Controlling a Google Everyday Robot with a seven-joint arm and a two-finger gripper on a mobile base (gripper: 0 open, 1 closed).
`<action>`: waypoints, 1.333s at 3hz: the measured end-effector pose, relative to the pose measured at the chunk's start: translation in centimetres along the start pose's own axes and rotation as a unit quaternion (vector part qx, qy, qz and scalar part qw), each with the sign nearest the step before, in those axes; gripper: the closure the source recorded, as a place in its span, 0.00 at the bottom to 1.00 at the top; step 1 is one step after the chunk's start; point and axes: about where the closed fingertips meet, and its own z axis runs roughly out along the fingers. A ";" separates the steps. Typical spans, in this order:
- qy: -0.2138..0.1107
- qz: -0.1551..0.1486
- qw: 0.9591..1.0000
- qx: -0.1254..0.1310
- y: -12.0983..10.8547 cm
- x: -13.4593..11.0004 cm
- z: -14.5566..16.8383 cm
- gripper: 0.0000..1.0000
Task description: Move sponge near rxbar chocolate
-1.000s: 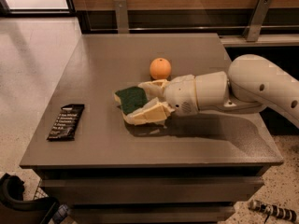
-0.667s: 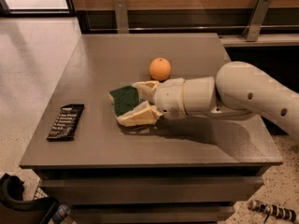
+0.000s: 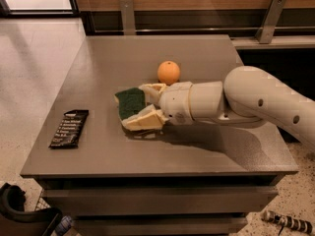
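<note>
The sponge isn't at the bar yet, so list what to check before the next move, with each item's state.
1. Gripper shut on the sponge, mid-table: not ok, it is opening.
2. Sponge near the rxbar chocolate: not ok, the bar lies apart by the table edge.
3. Nothing between sponge and bar: ok.
4. Orange apart from the gripper, behind it: ok.
5. Sponge lifted off the table: cannot tell.

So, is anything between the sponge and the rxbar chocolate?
Nothing visible. The gripper is opening around the sponge mid-table; only bare table lies between it and the rxbar chocolate. The orange sits behind, off that path.
</note>
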 end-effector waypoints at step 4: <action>0.000 -0.004 1.000 -0.005 0.4 -0.4 0.4 0.00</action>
